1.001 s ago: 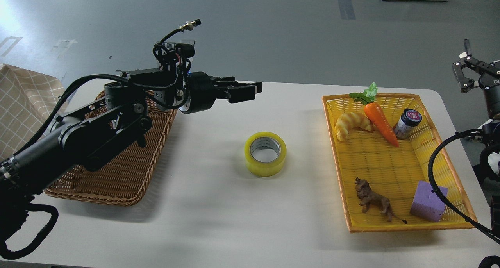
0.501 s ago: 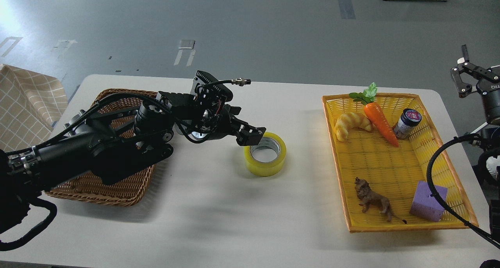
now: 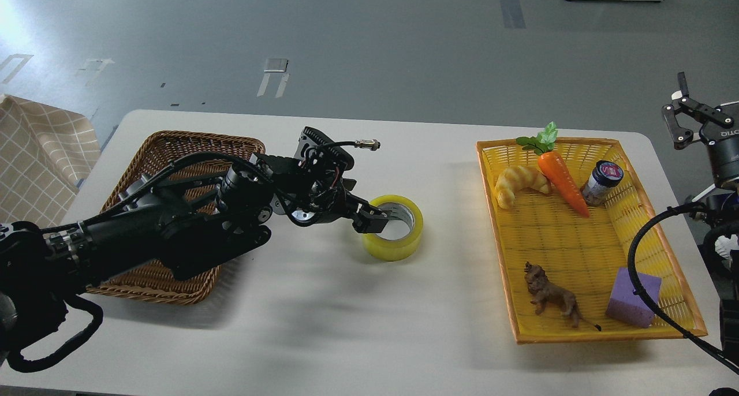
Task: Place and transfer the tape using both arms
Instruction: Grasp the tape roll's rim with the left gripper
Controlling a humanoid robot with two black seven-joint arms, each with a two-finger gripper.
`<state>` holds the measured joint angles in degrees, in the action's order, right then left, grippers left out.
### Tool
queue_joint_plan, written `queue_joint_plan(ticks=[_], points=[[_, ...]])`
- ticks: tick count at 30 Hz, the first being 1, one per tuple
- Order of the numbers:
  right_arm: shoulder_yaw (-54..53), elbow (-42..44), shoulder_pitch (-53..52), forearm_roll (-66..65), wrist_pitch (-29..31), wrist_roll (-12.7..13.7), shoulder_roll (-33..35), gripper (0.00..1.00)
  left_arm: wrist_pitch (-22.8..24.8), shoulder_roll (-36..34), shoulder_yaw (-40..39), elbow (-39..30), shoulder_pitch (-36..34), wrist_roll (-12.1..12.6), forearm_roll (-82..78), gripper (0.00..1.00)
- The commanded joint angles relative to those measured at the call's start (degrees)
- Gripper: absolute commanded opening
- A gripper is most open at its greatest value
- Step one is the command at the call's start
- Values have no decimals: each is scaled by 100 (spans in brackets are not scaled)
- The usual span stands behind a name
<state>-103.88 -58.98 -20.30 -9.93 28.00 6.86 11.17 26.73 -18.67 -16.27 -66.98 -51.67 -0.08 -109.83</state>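
The tape (image 3: 399, 243), a thick yellow roll with a grey-white core, lies flat on the white table (image 3: 346, 327) near its middle. My left gripper (image 3: 378, 217) is down at the roll's left side. One finger covers the left rim from outside and the other is behind it, outside the roll; the fingers look open. The roll still rests on the table. My right gripper (image 3: 680, 112) is raised beyond the table's right edge, open and empty, far from the tape.
A brown wicker basket (image 3: 173, 148) sits at the left under my left arm. A yellow tray (image 3: 670, 280) at the right holds a croissant (image 3: 519, 183), carrot (image 3: 563, 179), small jar (image 3: 600, 182), toy lion (image 3: 551, 295) and purple foam cube (image 3: 632, 298). A black cable (image 3: 641, 263) loops over the tray's right edge.
My left gripper came down from above the table between the basket and the tape and lowered onto the tape's left rim. The tape has not moved. My right gripper sank slightly.
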Motion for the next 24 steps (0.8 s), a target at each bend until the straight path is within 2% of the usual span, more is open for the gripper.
queue_joint_plan(ticks=[1, 6, 16, 19, 24], points=[[8, -8, 44, 0, 0, -1, -27, 100, -1, 144, 1, 185, 8, -1, 23, 96], [8, -8, 87, 0, 0, -1, -62, 100, -1, 171, 1, 220, 17, -9, 23, 92], [8, -17, 114, 0, 0, -1, -88, 100, -1, 294, 1, 475, 52, -9, 58, 91], [8, -17, 114, -9, 0, -1, -88, 100, -1, 338, 1, 528, 61, -9, 137, 84], [8, -26, 114, -9, 0, -1, -88, 100, 26, 452, 10, 642, 61, 43, 375, 80]])
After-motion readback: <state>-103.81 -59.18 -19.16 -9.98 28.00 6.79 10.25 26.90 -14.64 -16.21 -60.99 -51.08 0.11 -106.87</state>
